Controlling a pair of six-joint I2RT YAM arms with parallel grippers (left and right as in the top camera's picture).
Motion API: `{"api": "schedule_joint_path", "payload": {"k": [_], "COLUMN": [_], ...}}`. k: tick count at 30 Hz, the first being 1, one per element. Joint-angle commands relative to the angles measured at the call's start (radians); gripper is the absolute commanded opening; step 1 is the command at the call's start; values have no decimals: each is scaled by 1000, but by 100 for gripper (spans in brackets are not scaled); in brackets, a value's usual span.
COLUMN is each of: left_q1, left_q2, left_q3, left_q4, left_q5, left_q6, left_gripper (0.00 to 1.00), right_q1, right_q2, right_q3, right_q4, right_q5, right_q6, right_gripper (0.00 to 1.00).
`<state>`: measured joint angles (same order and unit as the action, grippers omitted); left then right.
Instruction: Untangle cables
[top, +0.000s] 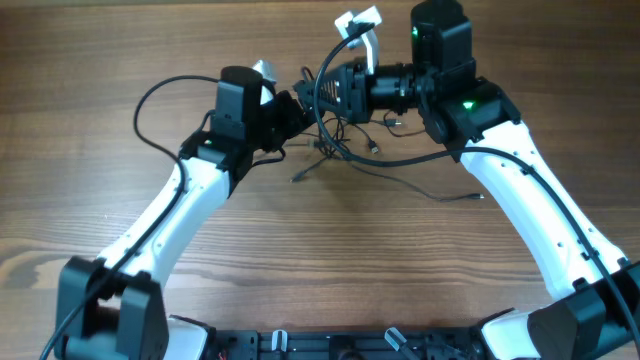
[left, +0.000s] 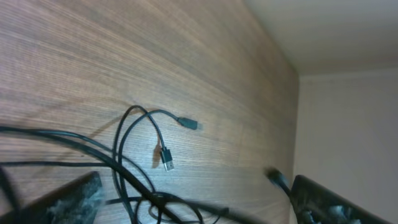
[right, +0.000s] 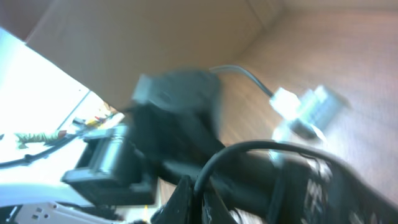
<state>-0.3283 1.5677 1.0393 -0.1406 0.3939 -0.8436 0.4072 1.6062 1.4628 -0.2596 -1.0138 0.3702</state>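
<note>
As 2 robot arms lean in from either side of a wooden counter, a tangle of thin black cables hangs from the right gripper above the wood near the far middle, just below the point where the arm tips nearly meet.

The left arm reaches in from the near left corner. Its end effector sits at the left edge of the tangle and is open. The left wrist view shows its 2 fingers spread wide at the bottom corners, gripping nothing, with strands of the tangle hanging in the air between them. Beyond the fingers, 2 strands loop out over the wood. One ends in a small plug and the other in a second plug, which hangs just nearer the camera. Both plugs dangle above the counter and do not touch each other.

The right arm comes in from the near right corner. Its end effector is closed and sits over the upper edge of the tangle in the overhead view. The right wrist view is too blurred to show the strands pinched between its fingers.

A single loose cord trails out of the tangle toward the right, passes in front of the right arm and ends on bare wood.
</note>
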Motion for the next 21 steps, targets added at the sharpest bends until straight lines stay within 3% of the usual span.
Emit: {"api": "schedule_joint_path", "payload": {"k": [1, 2, 3, 8, 11, 15, 21], "left_q1": [-12, -11, -9, 8, 41, 125, 266], "left_q2": [90, 109, 132, 170, 170, 170, 170], "left_q3": [5, 5, 5, 5, 5, 5, 5], "left_q4": [-6, -17, -37, -140, -215, -374, -574], "left_q5": [-15, -23, -45, -190, -258, -359, -463], "left_q6": [2, 2, 2, 2, 2, 2, 2], "left_gripper": [42, 19, 4, 4, 4, 4, 4], "right_q1": [-6, -15, -31, -122, -176, -237, -401], "right_q2": [-42, -42, -42, -42, -42, -52, -150], "right_q3": [9, 9, 9, 9, 9, 11, 31], "right_q4": [106, 131, 151, 111, -15, -147, -193], "right_q5": [-35, -23, -8, 77, 338, 766, 920], "right_q6": [35, 45, 52, 18, -86, -109, -30], "right_gripper": [4, 4, 4, 4, 4, 4, 4]}}
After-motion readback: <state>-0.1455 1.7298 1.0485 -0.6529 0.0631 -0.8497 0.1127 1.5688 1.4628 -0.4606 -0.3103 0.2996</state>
